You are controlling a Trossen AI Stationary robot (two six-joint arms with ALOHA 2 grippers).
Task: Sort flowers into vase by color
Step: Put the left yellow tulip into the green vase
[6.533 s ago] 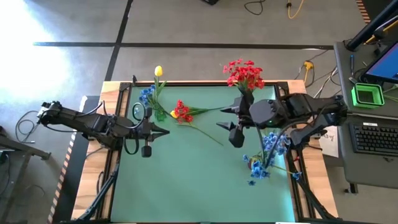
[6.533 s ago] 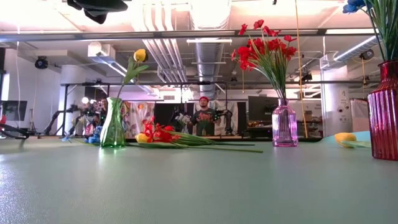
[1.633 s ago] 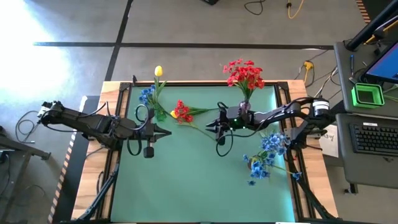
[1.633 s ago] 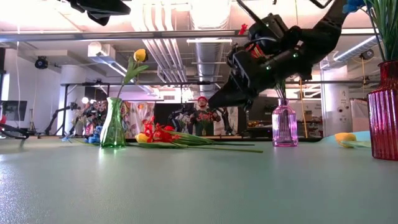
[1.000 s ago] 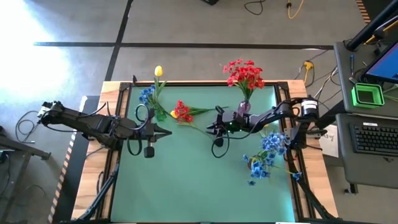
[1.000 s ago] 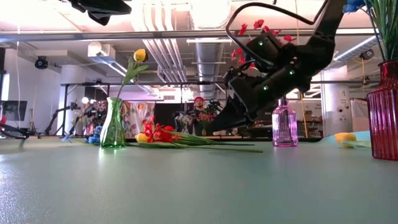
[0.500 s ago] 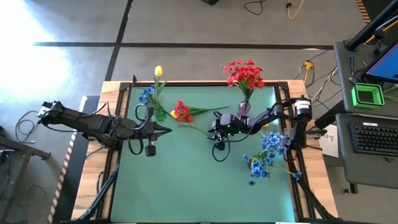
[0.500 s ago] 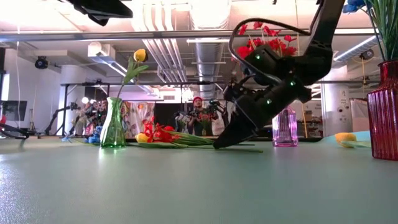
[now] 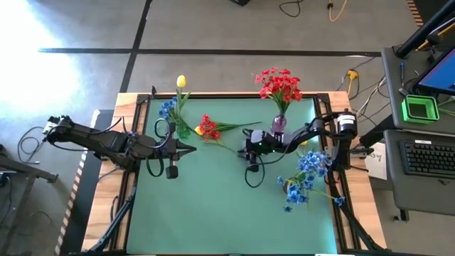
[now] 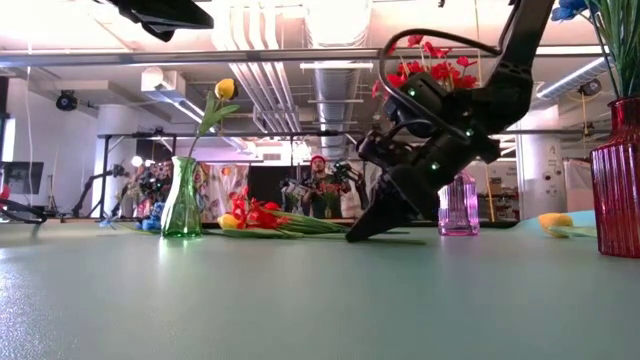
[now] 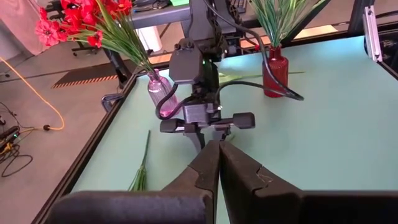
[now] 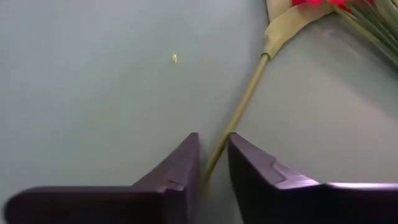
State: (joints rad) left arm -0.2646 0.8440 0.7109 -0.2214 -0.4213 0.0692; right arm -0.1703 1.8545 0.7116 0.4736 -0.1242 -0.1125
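The right gripper (image 12: 213,165), low on the table (image 9: 213,206) near its middle, pinches a green stem (image 12: 239,109). The left gripper (image 9: 190,150) is clenched, left of centre.

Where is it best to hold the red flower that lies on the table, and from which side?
Grip the red flower on its thin green stem, near the free end, coming down from above. The stem lies flat and bare there, away from the bloom, while the right hand straddles the yellow tulip's stem.
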